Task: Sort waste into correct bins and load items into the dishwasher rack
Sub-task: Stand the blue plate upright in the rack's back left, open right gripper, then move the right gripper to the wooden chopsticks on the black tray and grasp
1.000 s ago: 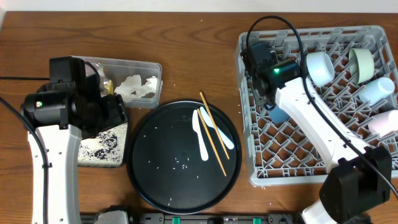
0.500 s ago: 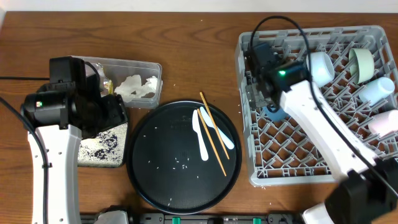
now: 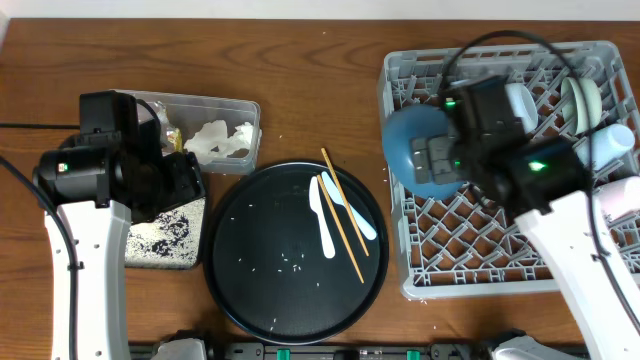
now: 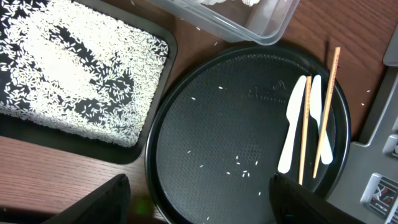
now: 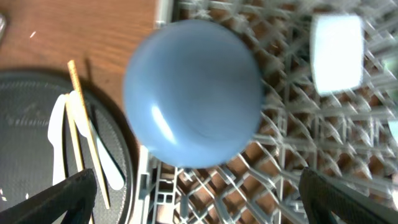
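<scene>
The light-blue bowl (image 3: 412, 150) rests bottom-up at the left edge of the grey dishwasher rack (image 3: 480, 272); it also shows in the right wrist view (image 5: 193, 99). My right gripper (image 3: 434, 160) (image 5: 199, 202) is open just beside it, with its fingers wide apart and nothing between them. My left gripper (image 3: 185, 182) (image 4: 205, 205) is open and empty over the left rim of the round black tray (image 3: 295, 290). Two white utensils (image 3: 325, 218) and chopsticks (image 3: 345, 215) lie on that tray, with a few rice grains (image 4: 242, 165).
The clear tub (image 3: 245, 108) holds white napkins (image 3: 222, 140). The flat black tray (image 3: 165, 245) (image 4: 74, 68) is covered in rice. In the rack are a white cup (image 3: 520, 105) (image 5: 336, 53), a pale-green bowl (image 3: 585, 100), a pale-blue cup (image 3: 612, 140) and a pink cup (image 3: 615, 200).
My right arm rose over the rack, and the light-blue bowl, mostly hidden under it before, now shows at the rack's left edge. The left arm has not moved.
</scene>
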